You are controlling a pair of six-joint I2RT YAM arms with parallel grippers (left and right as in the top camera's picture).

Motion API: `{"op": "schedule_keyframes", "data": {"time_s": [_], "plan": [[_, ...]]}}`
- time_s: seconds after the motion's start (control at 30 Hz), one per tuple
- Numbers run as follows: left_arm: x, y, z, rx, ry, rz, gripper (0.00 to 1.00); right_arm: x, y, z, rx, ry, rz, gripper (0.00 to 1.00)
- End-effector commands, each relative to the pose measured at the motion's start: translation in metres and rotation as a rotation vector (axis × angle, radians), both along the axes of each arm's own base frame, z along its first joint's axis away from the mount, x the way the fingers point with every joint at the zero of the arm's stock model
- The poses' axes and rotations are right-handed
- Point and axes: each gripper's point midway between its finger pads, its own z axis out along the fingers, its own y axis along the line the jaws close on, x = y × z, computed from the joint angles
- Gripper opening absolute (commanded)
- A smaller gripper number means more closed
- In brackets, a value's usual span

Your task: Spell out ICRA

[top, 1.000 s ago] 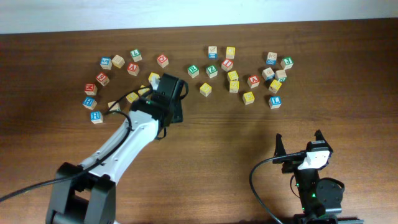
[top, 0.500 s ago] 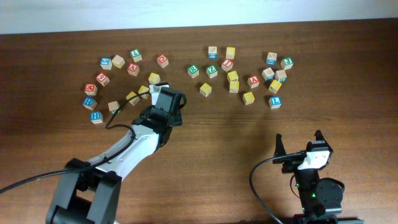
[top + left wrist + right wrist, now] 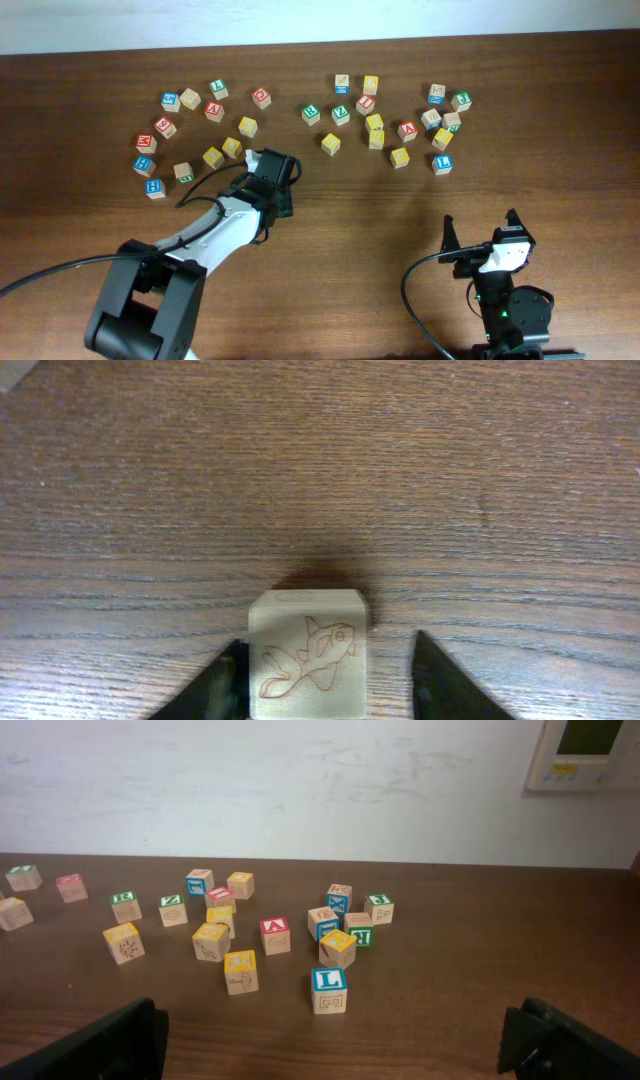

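My left gripper [image 3: 325,685] straddles a pale-wood cube [image 3: 307,655] standing on the table, with a red fish drawing on the face I see. The left finger touches the cube and the right finger stands apart from it, so the jaws are open. Its letter is hidden. In the overhead view the left gripper [image 3: 274,190] covers this cube. A red A cube [image 3: 213,109] lies in the left cluster, another red A cube [image 3: 407,129] in the right cluster, and a red I cube [image 3: 366,102] behind it. My right gripper [image 3: 480,238] is open and empty at the front right.
Many look-alike cubes lie in two clusters along the back of the table [image 3: 330,230]. In the right wrist view a blue L cube [image 3: 329,982] is nearest, with a yellow cube [image 3: 240,965] left of it. A white wall [image 3: 300,780] runs behind.
My left gripper has moved from the edge of the left cluster toward the front of the table. The right arm has not moved.
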Motion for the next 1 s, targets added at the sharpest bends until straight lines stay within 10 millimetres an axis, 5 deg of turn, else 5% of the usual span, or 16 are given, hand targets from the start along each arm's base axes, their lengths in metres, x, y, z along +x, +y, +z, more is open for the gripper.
{"op": "schedule_keyframes", "data": {"time_s": [0.0, 0.33, 0.4, 0.63, 0.8, 0.97], "plan": [[0.003, 0.002, -0.002, 0.013, -0.007, 0.004, 0.33, 0.000, -0.003, -0.002, 0.005, 0.004, -0.013, 0.98], [0.012, -0.008, 0.008, -0.091, -0.009, -0.011, 0.24, 0.000, -0.003, -0.002, 0.005, 0.004, -0.013, 0.98], [0.014, 0.000, 0.007, -0.170, 0.020, 0.011, 0.18, 0.000, -0.003, -0.002, 0.005, 0.004, -0.013, 0.98], [0.019, 0.023, 0.015, -0.495, 0.096, 0.009, 0.22, 0.000, -0.003, -0.002, 0.005, 0.004, -0.013, 0.98], [-0.001, -0.013, 0.026, -0.718, 0.148, -0.205, 0.22, 0.000, -0.003, -0.002, 0.005, 0.004, -0.013, 0.98], [-0.009, -0.015, -0.010, -0.738, 0.239, -0.186, 0.23, 0.000, -0.003, -0.002, 0.005, 0.004, -0.013, 0.98]]}}
